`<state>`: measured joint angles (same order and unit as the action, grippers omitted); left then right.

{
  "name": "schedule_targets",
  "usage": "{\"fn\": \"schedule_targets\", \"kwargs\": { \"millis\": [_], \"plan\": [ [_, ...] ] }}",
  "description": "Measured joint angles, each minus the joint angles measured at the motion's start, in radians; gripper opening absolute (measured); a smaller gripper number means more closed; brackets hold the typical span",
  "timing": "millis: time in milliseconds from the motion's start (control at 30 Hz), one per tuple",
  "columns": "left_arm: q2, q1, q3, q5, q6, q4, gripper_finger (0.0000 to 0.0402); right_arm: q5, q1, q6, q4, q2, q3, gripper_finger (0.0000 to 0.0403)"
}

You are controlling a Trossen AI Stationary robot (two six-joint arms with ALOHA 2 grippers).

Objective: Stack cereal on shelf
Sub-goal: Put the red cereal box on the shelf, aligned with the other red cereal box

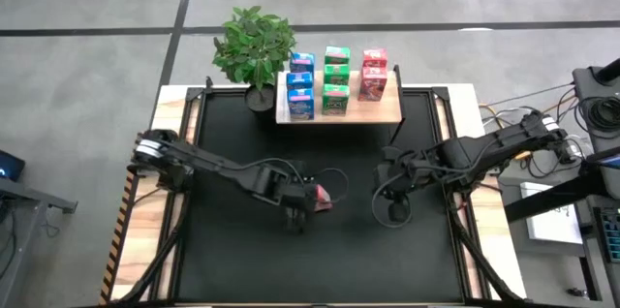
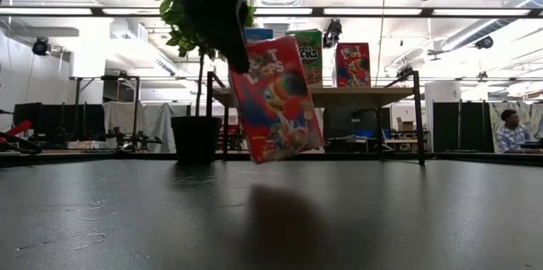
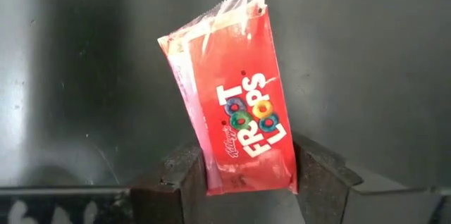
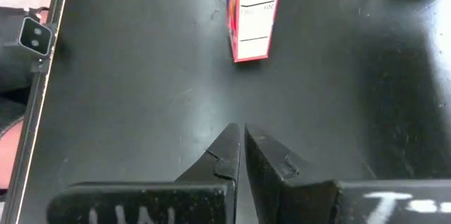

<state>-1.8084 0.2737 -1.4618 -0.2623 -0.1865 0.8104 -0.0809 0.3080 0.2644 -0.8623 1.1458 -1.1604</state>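
Clamped between the fingers of the left pincer (image 3: 246,182), a red cereal box (image 2: 276,100) hangs tilted above the dark surface (image 1: 339,250), clear of it in the low view, its shadow beneath. To its right the right pincer (image 4: 241,150) hovers low over the mat, fingers pressed together and holding nothing. Farther back, the wooden shelf (image 1: 387,112) carries eight boxes: blue ones (image 1: 300,95), green ones (image 1: 336,85) and red ones (image 1: 374,74), in rows. A potted plant (image 1: 254,48) stands just beside the shelf's left end.
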Motion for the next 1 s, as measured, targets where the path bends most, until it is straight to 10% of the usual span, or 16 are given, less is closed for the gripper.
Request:
{"fn": "schedule_targets", "kwargs": {
  "millis": [567,1000],
  "plan": [
    [-0.032,-0.007,-0.044,-0.017,0.064,0.024,0.0237,-0.052,0.0,0.016,0.058,0.0,0.039,0.0012],
    [0.176,0.05,0.082,-0.133,0.145,-0.046,0.0235,-0.13,0.0,-0.128,0.405,0.1,0.088,0.0012]
  ]
}}
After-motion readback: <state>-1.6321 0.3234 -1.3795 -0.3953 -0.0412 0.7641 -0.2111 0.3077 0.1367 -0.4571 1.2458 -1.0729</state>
